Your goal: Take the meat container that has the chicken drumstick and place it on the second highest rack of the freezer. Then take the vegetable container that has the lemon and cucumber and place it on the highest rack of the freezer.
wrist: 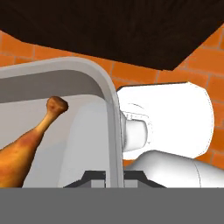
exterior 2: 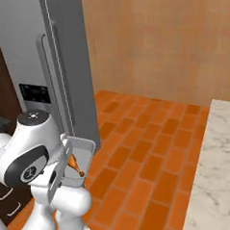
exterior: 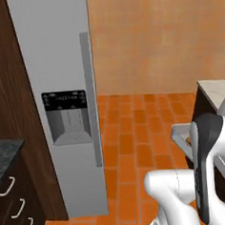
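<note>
**Tray held by its rim in front of an open freezer**

Oddly, no readable writing turns up anywhere: the dark dispenser panel [exterior: 64, 100] on the tall grey freezer [exterior: 52, 52] carries only pale marks too small to read.

One grey door is shut; the one with the panel stands open, a long vertical handle [exterior: 90, 97] running down its edge. Orange brick floor [exterior 2: 152, 148] lies open between the freezer and the pale marble counter [exterior 2: 221, 168], whose edge runs along the right of the right base view. A dark counter with drawers [exterior: 11, 199] stands just left of the freezer, and dark wood panelling sits beside it.

The gripper [wrist: 114, 175] is clamped on the rim of the meat container [wrist: 83, 131], a grey tray with rounded corners; the rim passes between the two dark finger tips in the hand view. The chicken drumstick [wrist: 26, 146] lies inside, its bone end pointing toward the tray's far wall. From the right base view the tray hangs tilted, close to the arm and near the freezer's door edge, above the floor.
</note>
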Motion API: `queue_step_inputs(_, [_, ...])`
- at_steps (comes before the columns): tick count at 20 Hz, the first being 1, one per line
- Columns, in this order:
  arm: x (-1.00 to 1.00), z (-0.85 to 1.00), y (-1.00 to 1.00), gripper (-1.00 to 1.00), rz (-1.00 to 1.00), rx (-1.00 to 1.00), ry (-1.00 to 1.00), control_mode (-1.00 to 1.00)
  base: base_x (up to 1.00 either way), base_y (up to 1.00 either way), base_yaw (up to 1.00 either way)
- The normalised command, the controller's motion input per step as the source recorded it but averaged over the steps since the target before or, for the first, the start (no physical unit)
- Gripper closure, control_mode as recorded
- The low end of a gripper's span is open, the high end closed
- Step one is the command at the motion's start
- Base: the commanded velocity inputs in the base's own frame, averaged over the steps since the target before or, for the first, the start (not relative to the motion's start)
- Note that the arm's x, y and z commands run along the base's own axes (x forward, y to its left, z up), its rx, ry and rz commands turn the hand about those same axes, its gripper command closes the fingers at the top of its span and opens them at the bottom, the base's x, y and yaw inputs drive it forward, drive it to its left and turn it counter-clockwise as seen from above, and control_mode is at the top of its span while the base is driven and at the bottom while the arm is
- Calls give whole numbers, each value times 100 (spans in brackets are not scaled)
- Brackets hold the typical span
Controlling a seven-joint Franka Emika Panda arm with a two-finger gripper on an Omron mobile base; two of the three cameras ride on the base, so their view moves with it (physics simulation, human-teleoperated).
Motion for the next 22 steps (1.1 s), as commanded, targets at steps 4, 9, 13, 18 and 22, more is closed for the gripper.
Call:
queue_step_inputs(4, [0, 0, 0, 100, 0, 0, 0, 100, 100, -39, 5])
queue_step_inputs(9, [0, 0, 0, 100, 0, 0, 0, 100, 100, -47, 12])
queue_step_inputs(13, [0, 0, 0, 100, 0, 0, 0, 100, 100, -37, 30])
queue_step_inputs(18, [0, 0, 0, 100, 0, 0, 0, 100, 100, -25, 59])
queue_step_inputs(22, [0, 0, 0, 100, 0, 0, 0, 100, 95, -18, 74])
